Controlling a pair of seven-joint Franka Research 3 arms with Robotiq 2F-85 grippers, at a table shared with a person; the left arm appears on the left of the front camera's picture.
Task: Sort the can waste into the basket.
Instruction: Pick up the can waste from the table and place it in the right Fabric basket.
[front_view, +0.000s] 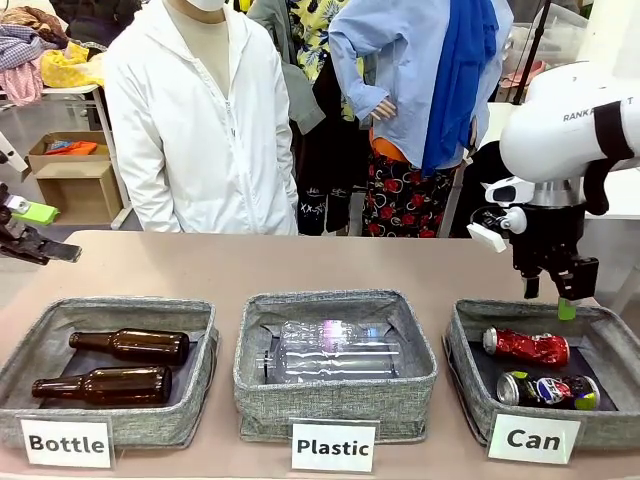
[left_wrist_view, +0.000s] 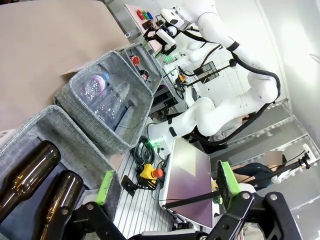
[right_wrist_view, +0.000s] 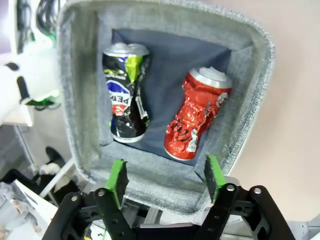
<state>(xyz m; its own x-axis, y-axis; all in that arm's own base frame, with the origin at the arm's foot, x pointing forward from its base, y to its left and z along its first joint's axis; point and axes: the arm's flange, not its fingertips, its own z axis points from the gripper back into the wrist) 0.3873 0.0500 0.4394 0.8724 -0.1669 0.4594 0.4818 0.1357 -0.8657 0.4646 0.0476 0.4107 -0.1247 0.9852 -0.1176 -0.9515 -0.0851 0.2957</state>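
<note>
Nearest along the front of the tan counter (front_view: 200, 262) stand three square grey woven-fabric baskets. In the basket labelled "Can" (front_view: 462, 352), at the right, lie both crushed cans: the dark blue-black can with multicolour print (front_view: 548, 389) toward the front, the shiny red can (front_view: 527, 347) just behind it, side by side on the dark bottom. The middle basket labelled "Plastic" (front_view: 256, 378) holds clear plastic bottles (front_view: 335, 350); the basket labelled "Bottle" (front_view: 30, 352) holds two brown glass bottles (front_view: 115, 365). Above the far rim of the can basket hangs the right hand (right_wrist_view: 165, 177), its green-padded fingers apart and empty. The left hand (left_wrist_view: 165, 187) sits at the counter's left edge, fingers spread, nothing between them. A person in a white jacket (front_view: 200, 120) stands across the counter.
</note>
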